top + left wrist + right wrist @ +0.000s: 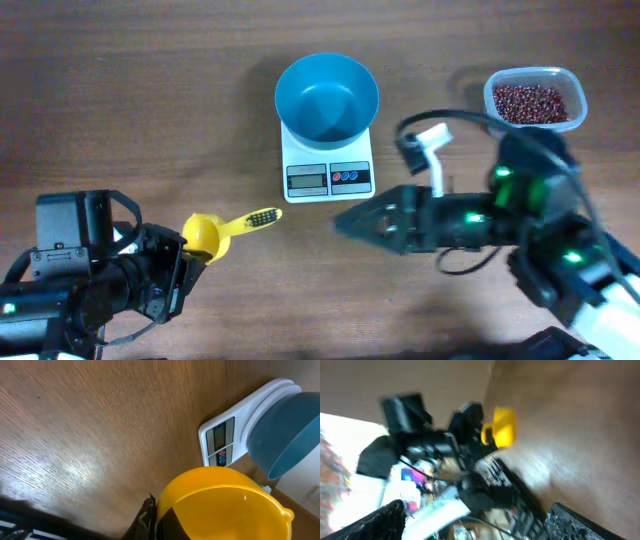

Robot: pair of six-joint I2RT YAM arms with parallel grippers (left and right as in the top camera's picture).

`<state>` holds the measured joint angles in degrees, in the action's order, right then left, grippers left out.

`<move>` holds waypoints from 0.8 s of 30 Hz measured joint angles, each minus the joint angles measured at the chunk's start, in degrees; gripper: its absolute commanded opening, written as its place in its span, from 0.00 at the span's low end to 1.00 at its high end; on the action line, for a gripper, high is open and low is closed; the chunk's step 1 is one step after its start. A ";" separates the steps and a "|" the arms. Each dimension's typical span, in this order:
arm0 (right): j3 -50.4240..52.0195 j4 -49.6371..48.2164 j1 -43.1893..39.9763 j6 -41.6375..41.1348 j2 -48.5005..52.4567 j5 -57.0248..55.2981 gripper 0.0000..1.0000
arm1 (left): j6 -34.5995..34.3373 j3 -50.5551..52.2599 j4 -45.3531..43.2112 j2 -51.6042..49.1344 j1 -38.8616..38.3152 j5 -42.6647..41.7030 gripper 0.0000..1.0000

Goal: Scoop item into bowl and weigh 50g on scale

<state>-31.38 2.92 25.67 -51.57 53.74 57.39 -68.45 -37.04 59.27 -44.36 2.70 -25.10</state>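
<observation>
Tabletop [150, 80] of brown wood grain bears scale [327, 170], bowl [327, 95] atop.

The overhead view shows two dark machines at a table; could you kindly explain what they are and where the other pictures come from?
They are two robot arms, each ending in a two-finger pincer. One camera looks down on the table; the other two sit on the wrists. A teal bowl stands on a white scale, and a clear tub holds beans. The left pincer grips a yellow scoop; the right pincer looks empty, though blurred.
</observation>
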 measured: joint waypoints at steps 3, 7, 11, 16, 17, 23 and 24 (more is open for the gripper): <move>-0.76 0.07 9.64 5.03 9.07 -9.25 0.74 | 5.84 0.00 1.75 0.00 0.00 3.54 0.00; -1.01 -4.07 16.00 7.43 11.37 -17.40 0.54 | 9.40 0.02 3.04 0.00 0.02 4.85 0.00; -1.11 -9.49 19.39 6.21 11.47 -20.44 0.54 | 10.43 0.07 4.81 0.00 0.00 4.76 0.00; -1.14 -13.00 22.14 3.26 13.22 -23.74 0.53 | 10.43 0.09 4.79 0.00 0.00 2.95 0.00; -1.14 -14.16 22.51 2.99 13.46 -24.02 0.52 | 10.43 0.09 4.81 0.00 0.00 2.80 0.00; -1.14 -14.56 22.60 2.32 14.05 -25.73 0.46 | 10.45 0.09 4.11 0.00 -1.73 1.20 0.00; -1.14 -14.56 22.60 2.27 14.05 -26.18 0.45 | 10.45 0.09 3.15 0.00 -3.56 1.14 0.00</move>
<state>-32.51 -11.64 48.27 -49.30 67.79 31.20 -58.00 -36.95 62.41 -44.36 -0.86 -23.97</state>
